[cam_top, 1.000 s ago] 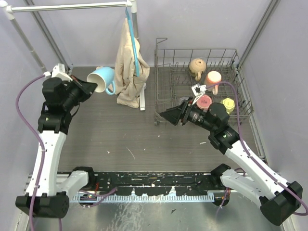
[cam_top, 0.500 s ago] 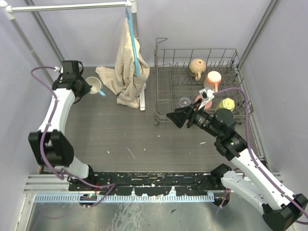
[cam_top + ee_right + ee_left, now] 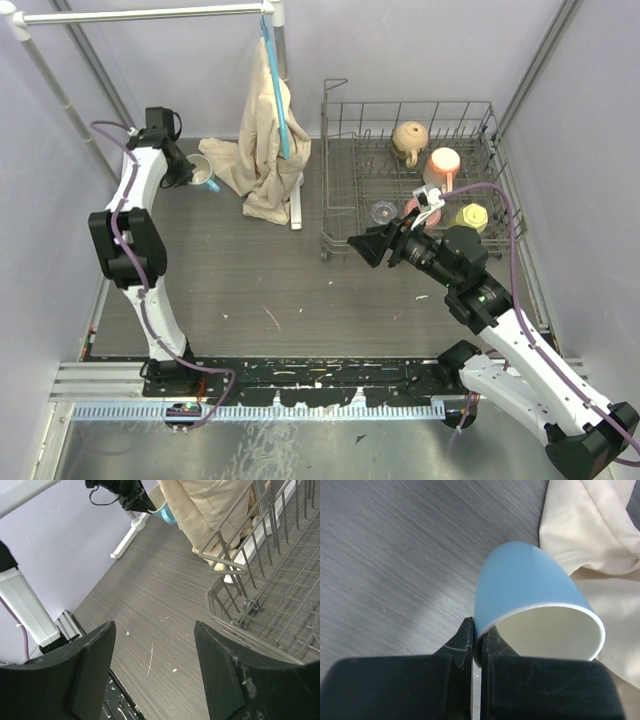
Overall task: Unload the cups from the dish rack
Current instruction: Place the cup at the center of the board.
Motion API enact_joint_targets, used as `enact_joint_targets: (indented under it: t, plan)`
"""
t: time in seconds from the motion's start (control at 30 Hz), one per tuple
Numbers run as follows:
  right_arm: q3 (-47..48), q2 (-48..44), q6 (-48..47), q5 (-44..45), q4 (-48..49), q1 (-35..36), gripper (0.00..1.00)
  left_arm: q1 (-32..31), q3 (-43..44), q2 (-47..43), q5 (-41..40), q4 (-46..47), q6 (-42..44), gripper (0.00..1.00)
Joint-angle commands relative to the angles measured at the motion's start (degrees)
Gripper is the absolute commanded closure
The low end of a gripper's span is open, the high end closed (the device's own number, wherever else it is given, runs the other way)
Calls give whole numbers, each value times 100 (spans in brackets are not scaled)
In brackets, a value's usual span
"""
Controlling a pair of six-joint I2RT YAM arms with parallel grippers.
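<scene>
My left gripper [image 3: 187,172] is shut on the rim of the light blue mug [image 3: 200,171], at the far left beside the beige cloth. In the left wrist view the jaws [image 3: 480,640] pinch the mug wall [image 3: 525,580], mouth tilted toward the camera. I cannot tell if the mug touches the table. My right gripper [image 3: 362,244] is open and empty, at the dish rack's [image 3: 329,150] front left corner, over the table [image 3: 154,630]. In the rack are a tan mug [image 3: 409,140], a salmon pink mug [image 3: 443,165], a yellow-green mug [image 3: 470,217] and a clear glass [image 3: 382,211].
A beige cloth [image 3: 262,150] hangs from a rail stand with a white foot [image 3: 296,205] between the mug and the rack. It also shows in the left wrist view [image 3: 590,520], right of the mug. Purple walls close in the left, back and right sides.
My left arm has swung back and left, carrying the blue mug down beside the cloth and turning its mouth upward. My right gripper has stayed nearly in place at the front of the rack.
</scene>
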Motion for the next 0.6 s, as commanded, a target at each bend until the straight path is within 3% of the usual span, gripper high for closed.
enact_joint_targets:
  t: [0.0, 0.3, 0.57]
  plan:
    - [113, 11, -129, 168, 137, -4, 30, 83, 993, 606, 281, -483, 75, 100]
    - [96, 34, -134, 322, 118, -5, 30, 114, 1991, 1413, 389, -1248, 109, 100]
    - [86, 80, -102, 302, 148, -3, 30, 115, 2241, 1683, 400, -1493, 188, 100]
